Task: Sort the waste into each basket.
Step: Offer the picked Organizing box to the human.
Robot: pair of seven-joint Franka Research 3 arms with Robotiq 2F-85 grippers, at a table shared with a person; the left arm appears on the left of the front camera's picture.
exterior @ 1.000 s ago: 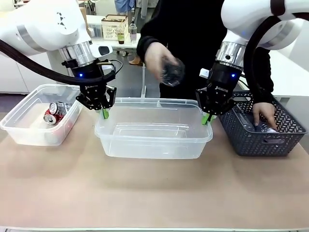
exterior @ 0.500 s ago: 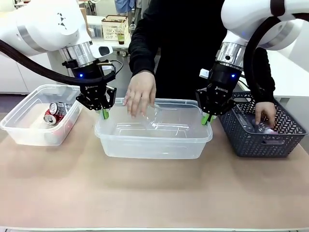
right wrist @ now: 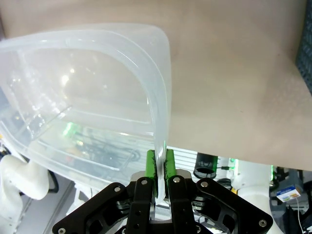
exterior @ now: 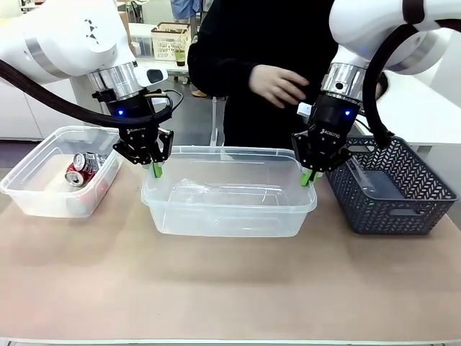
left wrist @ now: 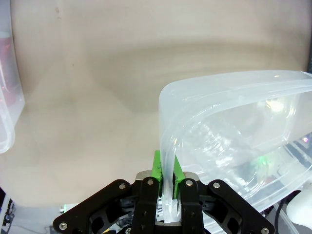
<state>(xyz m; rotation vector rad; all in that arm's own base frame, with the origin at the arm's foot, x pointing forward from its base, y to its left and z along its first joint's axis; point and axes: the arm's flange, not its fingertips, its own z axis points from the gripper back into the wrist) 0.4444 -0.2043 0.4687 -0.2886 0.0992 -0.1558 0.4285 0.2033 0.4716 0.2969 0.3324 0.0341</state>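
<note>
The left gripper (exterior: 156, 169) is clamping its green pads on the rolled rim of the large clear rectangular plastic tub (exterior: 230, 216) sitting at the middle of the table, at that tub's far-left corner. The right gripper (exterior: 308, 176) is pinching the same rim at the far-right corner, as both wrist views are showing. Inside this tub a crumpled clear plastic bottle (exterior: 198, 189) is lying toward the left half. A second clear plastic tub (exterior: 29, 198) is standing near the table's left edge, just beside the first, and is holding small red-and-silver metal cans (exterior: 83, 167). The dark grey plastic lattice basket (exterior: 392, 213) is sitting toward the table's right edge, just beside the right gripper. Whether any waste is lying in it is hard to tell through the lattice. The person's hand (exterior: 277, 85) is hovering, seemingly empty, above the table's far side, apart from everything. Judging from this, the sorting is looking well under way: cans in one tub, a bottle in the other, and whatever the lattice basket may be hiding left to do.
</note>
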